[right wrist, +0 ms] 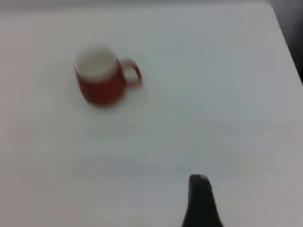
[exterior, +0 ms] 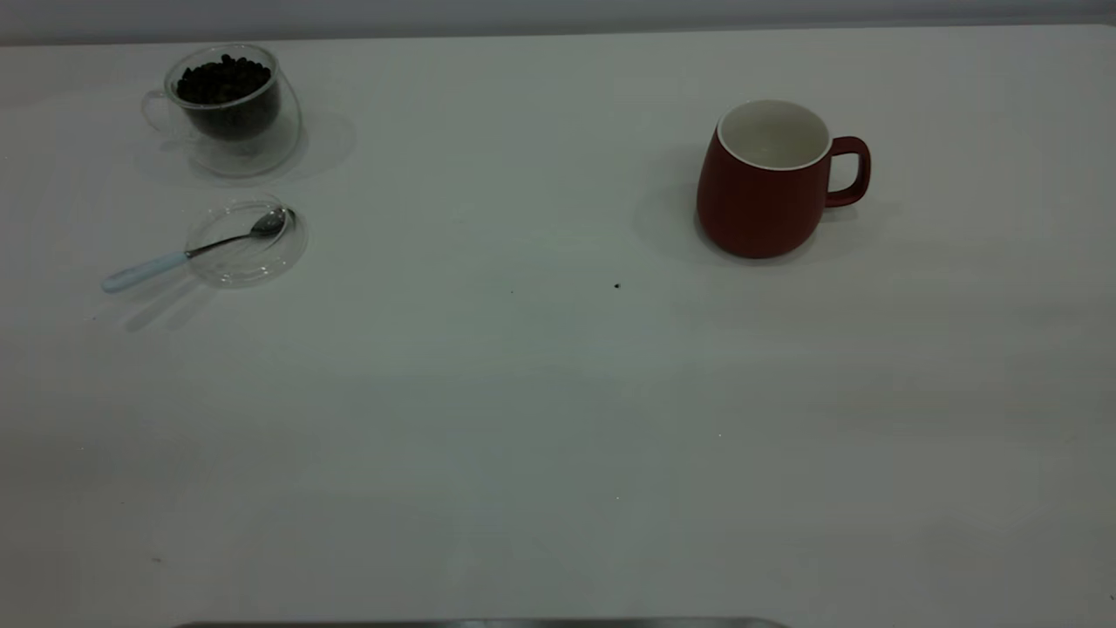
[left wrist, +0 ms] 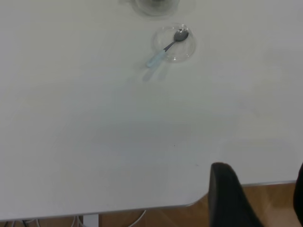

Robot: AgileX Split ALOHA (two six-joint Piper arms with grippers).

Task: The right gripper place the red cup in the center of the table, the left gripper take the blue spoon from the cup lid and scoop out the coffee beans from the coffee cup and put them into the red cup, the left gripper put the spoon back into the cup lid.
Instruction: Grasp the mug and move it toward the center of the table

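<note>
The red cup (exterior: 760,187) stands upright and empty on the right side of the table (exterior: 540,419), handle to the right; it also shows in the right wrist view (right wrist: 100,78). The coffee cup (exterior: 228,105), full of coffee beans (exterior: 222,80), stands at the far left. In front of it lies the cup lid (exterior: 248,244) with the blue spoon (exterior: 174,259) resting in it, bowl in the lid and handle sticking out to the left. The spoon (left wrist: 165,47) and lid (left wrist: 174,43) also show in the left wrist view. My left gripper (left wrist: 262,194) is open over the table's near edge, far from the spoon. My right gripper (right wrist: 251,203) is open, well short of the red cup. Neither gripper shows in the exterior view.
A single dark speck (exterior: 617,285) lies near the table's middle. The table's near edge and a wooden floor (left wrist: 180,217) show in the left wrist view. A grey edge (exterior: 479,624) runs along the front of the table.
</note>
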